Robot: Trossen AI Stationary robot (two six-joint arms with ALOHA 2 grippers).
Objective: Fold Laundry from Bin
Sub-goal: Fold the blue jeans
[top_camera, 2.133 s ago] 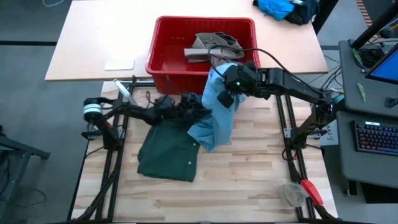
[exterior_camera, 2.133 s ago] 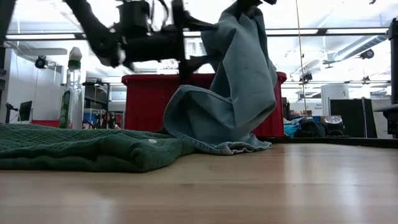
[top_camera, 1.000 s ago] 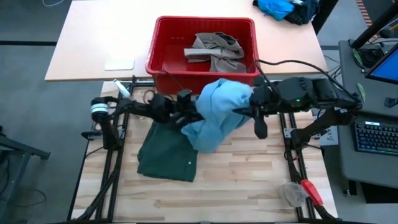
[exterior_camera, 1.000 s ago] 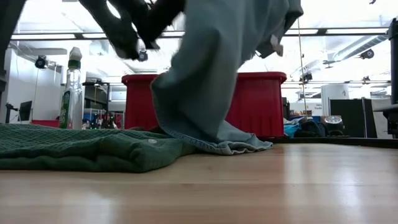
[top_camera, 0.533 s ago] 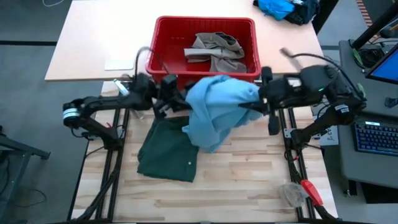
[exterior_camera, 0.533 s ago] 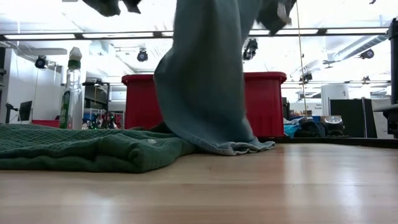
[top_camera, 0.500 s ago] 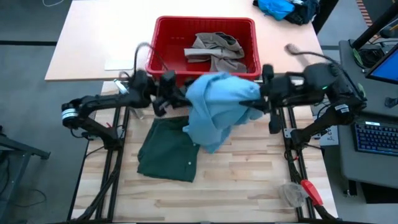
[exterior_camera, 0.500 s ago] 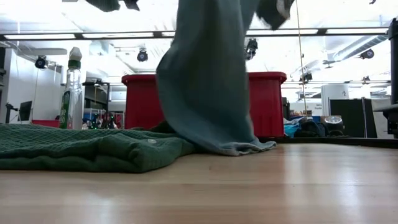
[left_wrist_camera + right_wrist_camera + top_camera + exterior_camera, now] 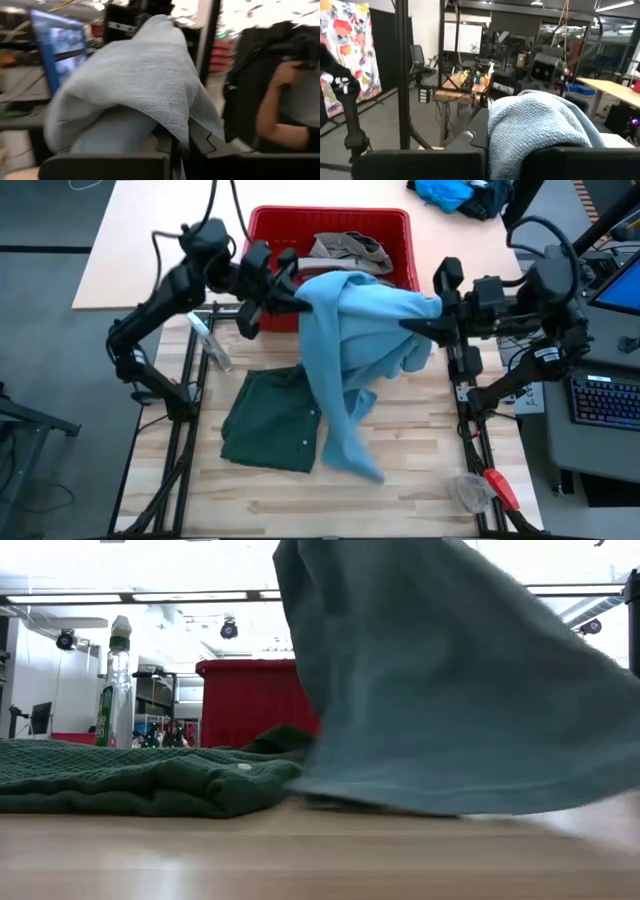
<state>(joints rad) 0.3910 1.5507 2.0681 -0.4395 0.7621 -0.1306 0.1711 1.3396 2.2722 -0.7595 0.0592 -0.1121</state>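
The pale butcher-block wooden table (image 9: pixel 420 470) carries the work, with a second, smooth tan table (image 9: pixel 150 240) behind it. The long light blue denim trousers (image 9: pixel 350 340) hang in the air between the two arms, stretched across at the top, one leg trailing down so its end hangs just above the wooden table near the middle; in the low view the denim (image 9: pixel 450 690) fills most of the right side and its hem hangs just above the tabletop. The bright red rectangular plastic bin (image 9: pixel 265 225) sits at the back edge of the wooden table, partly hidden by the raised denim, and a crumpled khaki-taupe garment (image 9: pixel 345 248) lies inside it. The dark green shorts (image 9: pixel 270 420) lie flat on the wooden table, just left of the hanging trouser leg and partly under it.

The left end effector (image 9: pixel 285 290) is raised in front of the bin's left part, clenched on the left upper edge of the trousers; from its wrist the cloth (image 9: pixel 135 85) drapes over the fingers. The right end effector (image 9: pixel 425 328) is raised to the right of the bin, likewise clenched on the trousers' right upper edge, the fabric (image 9: pixel 540 125) bunched over it.

A clear plastic bottle (image 9: pixel 115 680) stands at the left. A bright blue cloth heap (image 9: pixel 445 194) lies at the far right corner of the tan table. A person's arm (image 9: pixel 280 110) shows in the room beyond.
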